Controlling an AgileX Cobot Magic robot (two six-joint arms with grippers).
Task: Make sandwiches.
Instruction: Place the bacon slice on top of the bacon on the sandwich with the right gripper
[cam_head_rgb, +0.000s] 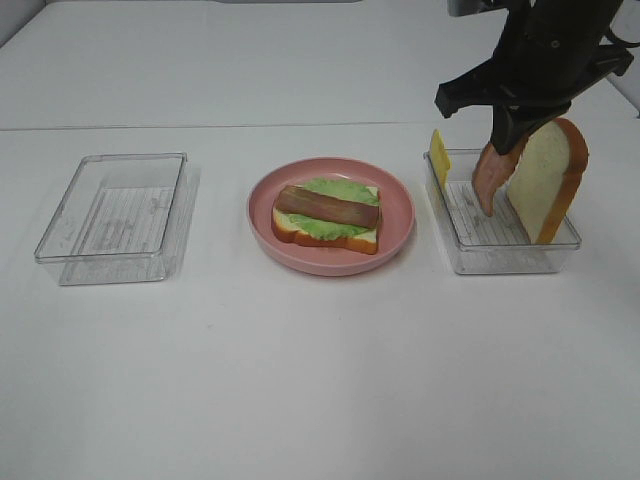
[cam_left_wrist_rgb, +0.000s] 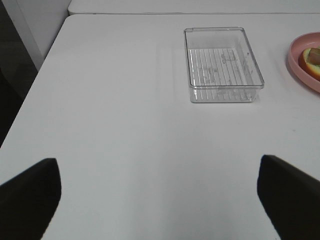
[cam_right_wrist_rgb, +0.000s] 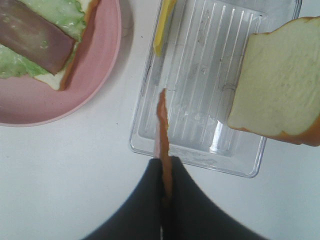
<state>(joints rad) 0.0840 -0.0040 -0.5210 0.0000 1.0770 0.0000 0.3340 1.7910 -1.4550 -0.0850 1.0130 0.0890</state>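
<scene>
Right gripper (cam_head_rgb: 505, 128) is clamped on 1 bacon strip (cam_head_rgb: 489, 180), which hangs straight down from the jaws over the clear tray (cam_head_rgb: 500, 262). The open sandwich (cam_head_rgb: 327, 232) sits lower and off to this gripper's left, on the pink plate (cam_head_rgb: 404, 215): white bread, green lettuce (cam_head_rgb: 345, 188), and 1 laid strip (cam_head_rgb: 327, 203) running lengthwise across it. I reckon the dangling strip must go down flat, parallel to that one. The bread slice (cam_head_rgb: 548, 180) leans just beside the gripper, with the cheese (cam_head_rgb: 439, 156) on its other side. Left gripper (cam_left_wrist_rgb: 159, 192), spread wide and empty, is well away.
</scene>
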